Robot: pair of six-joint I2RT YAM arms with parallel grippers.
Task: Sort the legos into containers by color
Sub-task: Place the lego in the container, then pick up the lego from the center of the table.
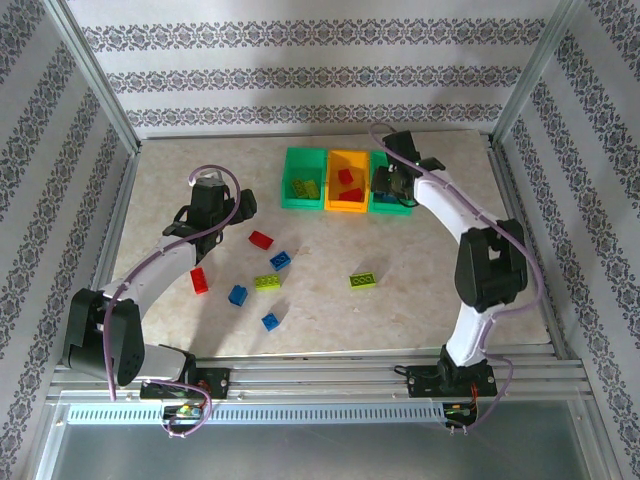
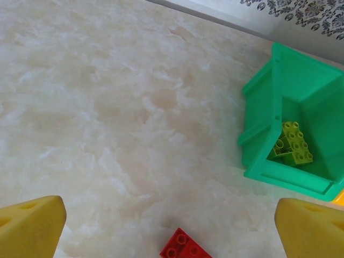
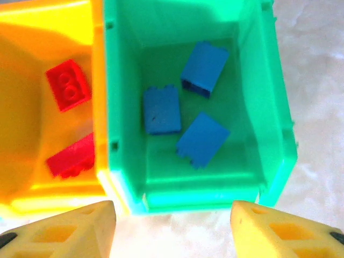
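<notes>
**Operator:** What is the state of the left gripper (image 2: 172, 228)?

**Technician:** We read it as released, with its fingers spread and nothing between them, above the counter (image 2: 107, 107). A red brick (image 2: 183, 248) lies near the fingers. The left green bin (image 2: 258, 134), off to the right, holds lime bricks (image 2: 291, 144).

**Operator:** And the right gripper (image 3: 172, 234)?

**Technician:** It is also released and empty. We see it at the near wall of the right green bin (image 3: 123, 107), which holds three blue bricks (image 3: 161, 110). The orange-yellow bin (image 3: 27, 54) just beside it holds two binned red bricks (image 3: 69, 85). Further loose bricks (image 1: 238, 294) in red, blue and lime lie on the counter.
</notes>
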